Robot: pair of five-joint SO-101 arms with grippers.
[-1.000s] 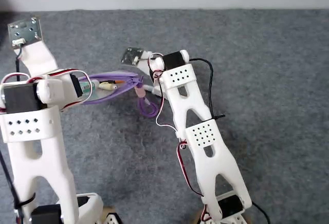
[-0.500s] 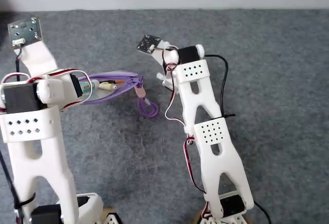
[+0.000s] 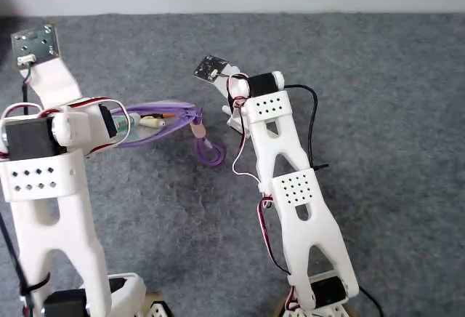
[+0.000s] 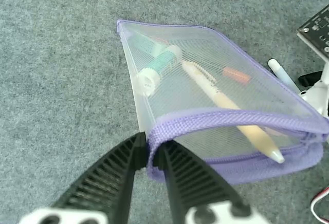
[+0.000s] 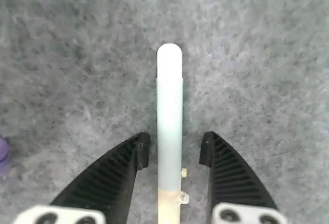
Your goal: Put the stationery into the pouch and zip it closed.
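Note:
A clear mesh pouch (image 4: 205, 106) with purple trim is held up over the grey carpet, its zip open; in the high view the pouch (image 3: 156, 122) is left of centre. Inside it are a cream pen (image 4: 231, 118), a teal-capped tube (image 4: 157, 67) and a small orange piece (image 4: 236, 75). My left gripper (image 4: 151, 154) is shut on the pouch's purple rim. A pale blue and white pen (image 5: 169, 116) lies on the carpet between the fingers of my right gripper (image 5: 172, 149), which stands open around it without touching. That right gripper (image 3: 235, 118) sits just right of the pouch's mouth.
A purple strap loop (image 3: 211, 155) with a pink zip pull (image 3: 197, 131) trails from the pouch's right end. The grey carpet (image 3: 378, 99) lies bare to the right of the right arm. A pale wall runs along the far edge.
The right arm swung right, away from the pouch's mouth, then eased slightly back left. The left arm and the pouch stayed still.

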